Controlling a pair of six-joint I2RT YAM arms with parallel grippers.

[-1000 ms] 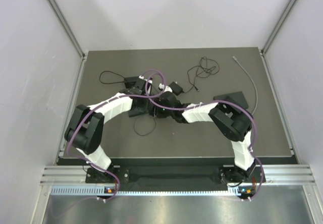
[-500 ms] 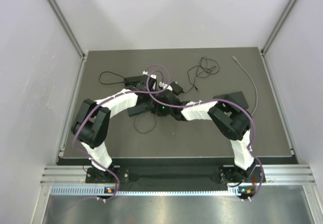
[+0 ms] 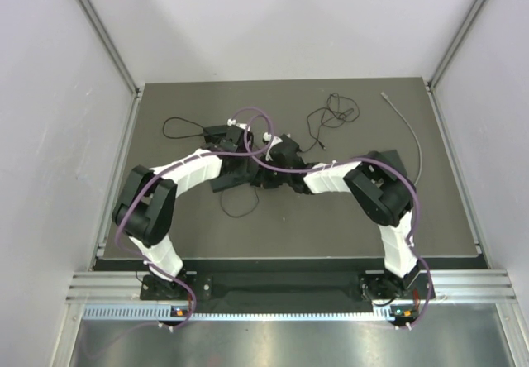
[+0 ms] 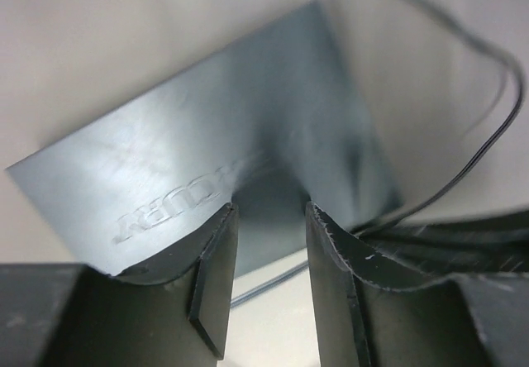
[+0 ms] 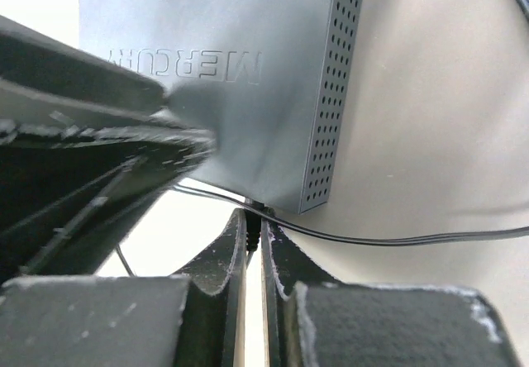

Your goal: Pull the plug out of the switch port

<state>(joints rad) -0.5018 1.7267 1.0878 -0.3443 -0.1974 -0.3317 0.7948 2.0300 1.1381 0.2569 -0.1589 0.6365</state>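
Both arms edged forward; your left claw (image 4: 270, 210), half open, rests on the network switch (image 4: 207, 127), your right claw (image 5: 254, 220) nipped on the stiff plug (image 5: 252, 205), so pull there, not the cable (image 5: 397, 239).

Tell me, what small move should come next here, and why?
Probably draw the right arm's jaws straight back from the switch. They look closed on the plug at the switch's edge, while the left arm's jaws, standing apart, press on the switch's top, seemingly steadying it.

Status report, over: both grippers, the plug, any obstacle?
Left gripper open over switch. Right gripper shut on plug at switch edge. Nothing seen blocking.
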